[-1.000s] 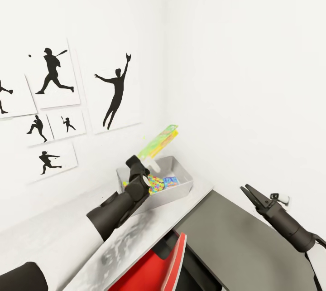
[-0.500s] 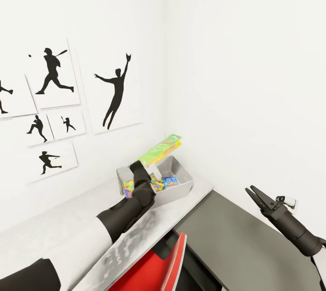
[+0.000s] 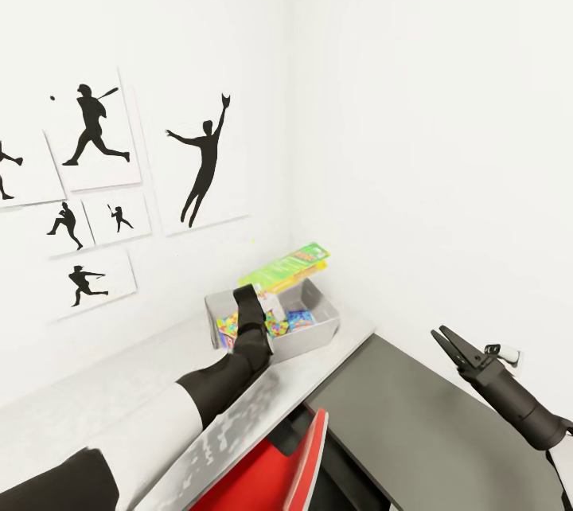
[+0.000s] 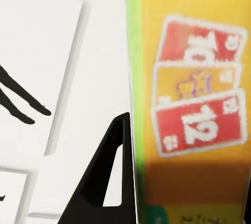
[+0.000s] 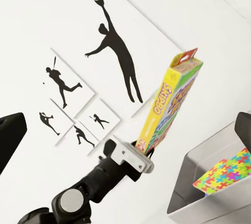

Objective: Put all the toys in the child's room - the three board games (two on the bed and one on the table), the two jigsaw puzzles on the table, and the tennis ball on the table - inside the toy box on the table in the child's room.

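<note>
Item: thin flat yellow-green-red "Skip-Bo" card box (image 3: 288,267), pinched at one end by my left gripper (image 3: 267,300), tilted over the light grey open-topped toy box (image 3: 318,328). I judge it light, stiff, slick. Right gripper (image 3: 440,334): jaws spread, empty.

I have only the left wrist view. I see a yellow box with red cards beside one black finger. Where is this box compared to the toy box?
Observer: In the head view, the left tool grips the Skip-Bo game by its lower end, tilted above the toy box.
Operator: Is something inside already?
Observer: Yes, a jigsaw puzzle leans inside the bin.
Operator: And the right tool?
Observer: The right tool is open and holds nothing, above the dark grey top.
</note>
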